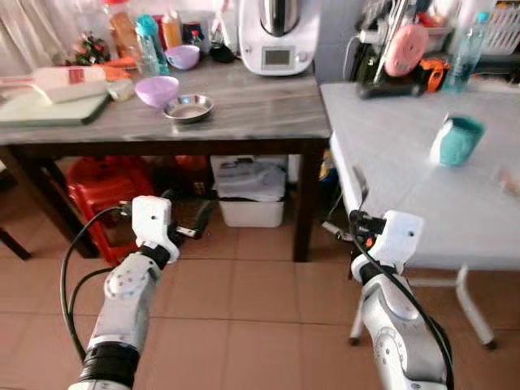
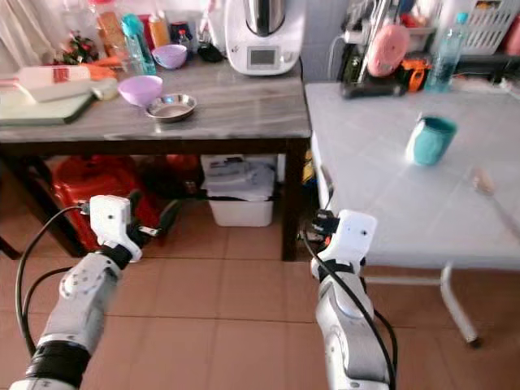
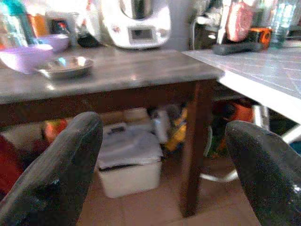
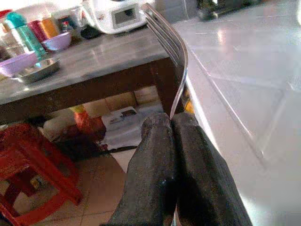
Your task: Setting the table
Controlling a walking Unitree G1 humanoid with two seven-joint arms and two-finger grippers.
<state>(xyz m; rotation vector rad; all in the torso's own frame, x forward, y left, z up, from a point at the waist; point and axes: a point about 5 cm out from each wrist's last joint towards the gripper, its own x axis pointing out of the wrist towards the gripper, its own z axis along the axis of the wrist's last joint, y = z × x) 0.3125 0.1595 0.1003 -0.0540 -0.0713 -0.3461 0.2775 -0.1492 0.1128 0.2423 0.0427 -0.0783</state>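
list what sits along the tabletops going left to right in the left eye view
cutting board → purple bowl → steel dish → white kitchen machine → pink thing on the stand → teal cup

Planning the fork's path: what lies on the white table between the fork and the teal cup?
Nothing: in the left eye view the white table is bare between the fork, held in the right gripper, and the teal cup.

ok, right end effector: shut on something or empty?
Shut on a fork. The right end effector has both fingers pressed together on the handle, tines pointing up, beside the white table edge.
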